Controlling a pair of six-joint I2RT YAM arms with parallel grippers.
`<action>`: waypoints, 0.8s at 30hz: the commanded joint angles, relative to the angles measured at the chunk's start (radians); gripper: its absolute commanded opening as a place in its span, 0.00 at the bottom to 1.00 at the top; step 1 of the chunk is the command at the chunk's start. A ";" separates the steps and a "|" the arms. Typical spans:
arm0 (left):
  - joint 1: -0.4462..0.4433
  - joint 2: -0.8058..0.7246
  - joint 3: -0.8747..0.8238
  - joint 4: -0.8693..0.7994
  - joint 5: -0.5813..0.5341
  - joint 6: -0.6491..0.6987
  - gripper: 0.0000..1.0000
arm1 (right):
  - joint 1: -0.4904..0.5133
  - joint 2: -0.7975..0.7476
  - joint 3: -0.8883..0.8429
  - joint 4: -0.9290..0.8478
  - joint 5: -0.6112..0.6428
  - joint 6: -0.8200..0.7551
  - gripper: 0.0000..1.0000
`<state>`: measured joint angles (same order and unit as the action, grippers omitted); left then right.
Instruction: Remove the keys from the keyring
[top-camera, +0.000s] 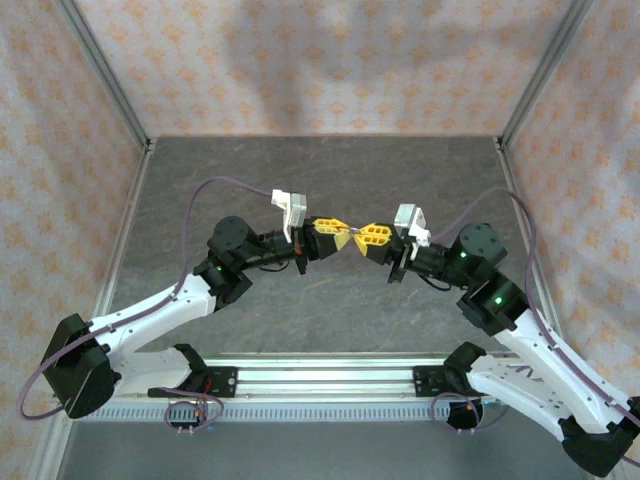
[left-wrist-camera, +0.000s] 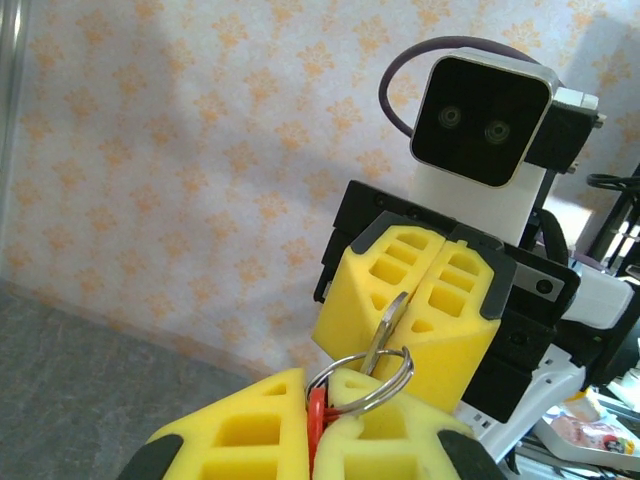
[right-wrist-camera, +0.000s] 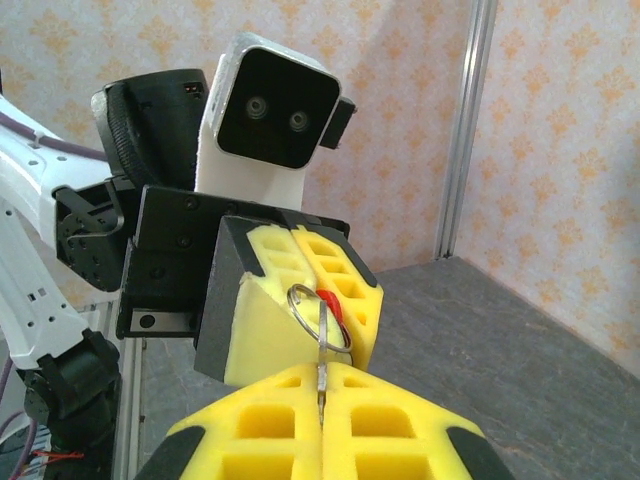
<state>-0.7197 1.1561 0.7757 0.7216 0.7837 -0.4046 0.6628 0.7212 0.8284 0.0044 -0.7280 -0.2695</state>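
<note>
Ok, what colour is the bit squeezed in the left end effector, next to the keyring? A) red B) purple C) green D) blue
A: a red piece sits pinched in the shut left end effector, right beside the silver keyring.

Top feed evenly lit on my end, diffuse overhead light, no glare. Soft grey shadow patch on back wall (top-camera: 290, 90), faint shadows under arms on table (top-camera: 330, 180). Corner posts (top-camera: 105, 72) splay outward, wide-lens distortion. Left wrist feed bright: keyring (left-wrist-camera: 375, 385) sharp with small glints, wallpaper (left-wrist-camera: 180, 150) behind slightly soft, broad shadow across it, blown-out patch at right edge. Right wrist feed clear, near yellow pads (right-wrist-camera: 400, 425) a bit soft, I read key blade (right-wrist-camera: 322, 365) fine.
</note>
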 joint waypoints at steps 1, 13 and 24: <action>0.072 -0.011 0.042 0.069 -0.108 -0.038 0.00 | 0.017 -0.063 0.035 -0.090 -0.039 -0.099 0.00; 0.093 -0.001 0.078 -0.005 -0.080 -0.070 0.00 | 0.049 -0.077 0.088 -0.228 -0.013 -0.245 0.00; 0.098 -0.014 0.113 -0.134 -0.062 -0.046 0.00 | 0.223 -0.024 0.167 -0.406 0.168 -0.423 0.00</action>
<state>-0.7010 1.1645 0.8379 0.5961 0.8917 -0.4446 0.8295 0.7174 0.9600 -0.2722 -0.4824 -0.6186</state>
